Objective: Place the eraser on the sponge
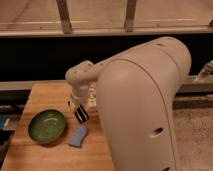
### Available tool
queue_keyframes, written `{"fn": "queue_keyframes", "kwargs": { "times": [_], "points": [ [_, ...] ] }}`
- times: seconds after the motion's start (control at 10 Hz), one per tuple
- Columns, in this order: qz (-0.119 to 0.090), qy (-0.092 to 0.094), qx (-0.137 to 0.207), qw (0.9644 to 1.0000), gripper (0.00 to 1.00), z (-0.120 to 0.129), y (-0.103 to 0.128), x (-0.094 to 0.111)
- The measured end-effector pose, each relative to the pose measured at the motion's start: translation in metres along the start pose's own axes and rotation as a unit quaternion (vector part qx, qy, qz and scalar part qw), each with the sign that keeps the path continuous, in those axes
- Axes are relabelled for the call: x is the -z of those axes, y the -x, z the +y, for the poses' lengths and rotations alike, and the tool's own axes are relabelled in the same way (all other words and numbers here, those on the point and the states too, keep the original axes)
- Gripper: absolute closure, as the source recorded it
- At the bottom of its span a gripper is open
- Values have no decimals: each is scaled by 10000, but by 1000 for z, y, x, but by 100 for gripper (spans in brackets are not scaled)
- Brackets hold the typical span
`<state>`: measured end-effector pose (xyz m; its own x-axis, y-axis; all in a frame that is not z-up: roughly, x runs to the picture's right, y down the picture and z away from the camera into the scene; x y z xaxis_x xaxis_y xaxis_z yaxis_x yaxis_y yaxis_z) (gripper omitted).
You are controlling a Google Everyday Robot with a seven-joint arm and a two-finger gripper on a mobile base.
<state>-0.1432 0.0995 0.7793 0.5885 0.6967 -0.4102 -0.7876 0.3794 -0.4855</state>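
Here the pincer, clamped on the eraser, hangs just beyond the sponge, which lies directly below it in view.

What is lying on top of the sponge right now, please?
Nothing: the sponge looks bare. The pincer, shut on the eraser, hangs just above it. The arm covers the table beside it.

One view, high and close behind the arm, faces down at the table; gripper pinching eraser hangs over it mid-frame.
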Motion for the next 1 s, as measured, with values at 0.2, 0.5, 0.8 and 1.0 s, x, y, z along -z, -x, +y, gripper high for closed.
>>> {"fn": "queue_keyframes", "kwargs": {
  "times": [0.2,0.5,0.8,1.0],
  "points": [
    [-7,73,54,10000,100,1,2,-2],
    [36,354,102,9993,100,3,-8,-16],
    [65,446,27,9990,100,7,-24,-21],
    [133,515,-46,9986,100,13,-36,-31]
  ]
}}
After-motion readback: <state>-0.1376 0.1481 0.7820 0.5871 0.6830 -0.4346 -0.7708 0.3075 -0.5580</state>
